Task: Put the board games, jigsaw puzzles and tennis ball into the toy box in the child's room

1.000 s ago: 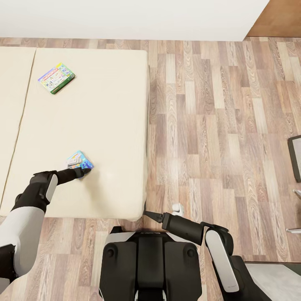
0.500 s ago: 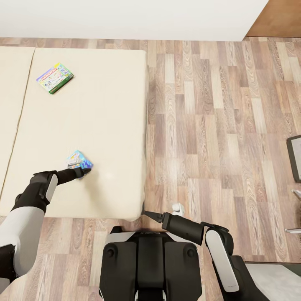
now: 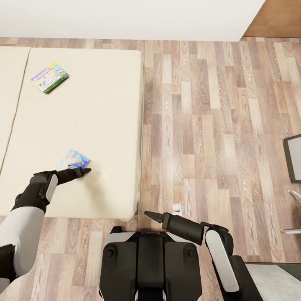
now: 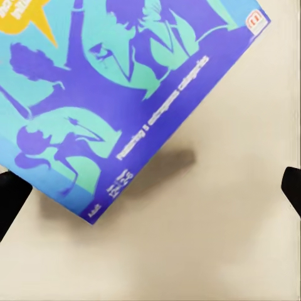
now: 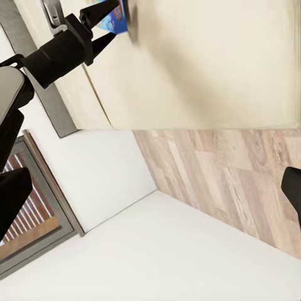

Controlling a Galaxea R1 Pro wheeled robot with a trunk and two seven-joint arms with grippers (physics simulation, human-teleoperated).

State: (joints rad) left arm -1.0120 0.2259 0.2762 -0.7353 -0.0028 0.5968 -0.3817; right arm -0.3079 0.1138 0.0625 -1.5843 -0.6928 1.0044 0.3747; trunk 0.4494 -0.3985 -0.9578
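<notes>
The small blue board game lies flat on the beige mattress of the bed, near its front right part. My left gripper hovers open at the game's near edge; in the left wrist view the blue cover's near corner reaches in between the wide-apart fingertips. A green-edged board game rests farther back on the bed. My right gripper is open and empty over the floor by the bed's front corner. The right wrist view catches the left gripper beside the blue game.
Wood-plank floor stretches to the right of the bed. A white wall runs behind it. A dark-framed grey object pokes in at the right edge, and a grey surface corner shows at the lower right.
The whole view has shifted, so the bed sits further left in the picture. The blue game, tilted against the left fingertips before, now lies flat with its near corner between them.
</notes>
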